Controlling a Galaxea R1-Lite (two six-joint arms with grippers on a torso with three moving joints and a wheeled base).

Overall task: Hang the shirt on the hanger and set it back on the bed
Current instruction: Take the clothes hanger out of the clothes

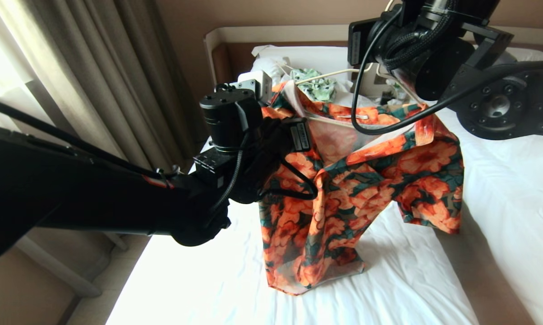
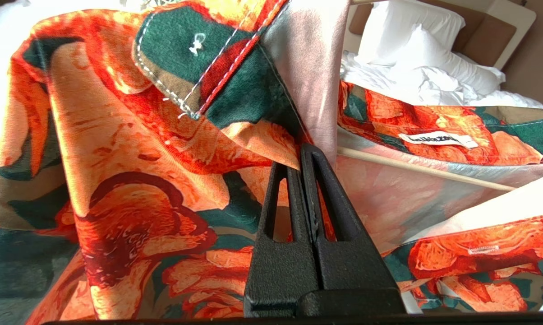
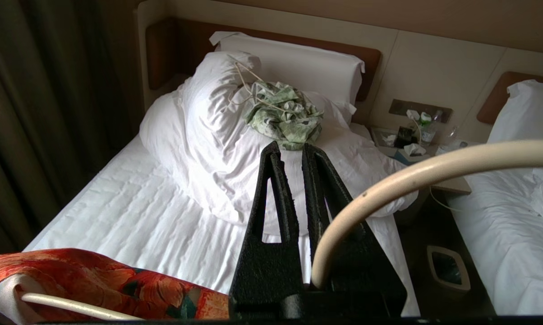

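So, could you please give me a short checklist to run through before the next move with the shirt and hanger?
1. Left hand shut on the shirt: ok, its fingers pinch the front edge near the collar.
2. Right hand gripping the hanger: ok, the hook is wedged at the base of its fingers.
3. Hanger bar inside the shirt: ok, it runs under the neck label.
4. Both shoulders seated on the hanger: cannot tell.
5. Shirt lifted off the bed: not ok, its hem appears to touch the sheet.
6. Green garment away from the shirt: ok, it lies on the duvet.
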